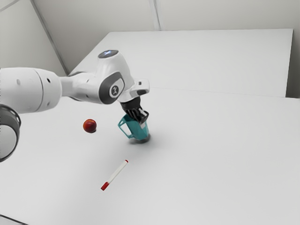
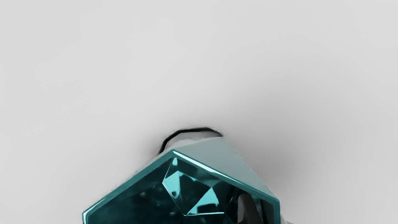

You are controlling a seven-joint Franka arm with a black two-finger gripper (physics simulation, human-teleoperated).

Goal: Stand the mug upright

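Exterior view, findings: the teal mug (image 1: 136, 129) is low over the table (image 1: 211, 154), mouth uppermost and body leaning, its handle (image 1: 124, 127) toward the exterior view's left. Whether its base bears on the table I cannot tell.

Principal hazard, in my judgement: release with that lean uncorrected. The base would meet the table on one edge, and the mug could rock or topple. Second hazard: pressing down out of line, which could make the faceted base skid or turn. Third: withdrawing crookedly, since a dark part of my claw (image 1: 140, 120) reaches past the rim (image 2: 217, 171) into the mouth and could snag the wall. A toppled mug might roll toward the red apple (image 1: 90, 125); the marker (image 1: 115, 175) lies well apart.

Claw: at the mug's mouth, partly inside it. How far open it is, and whether it grips the wall or merely sits against it, I cannot determine.
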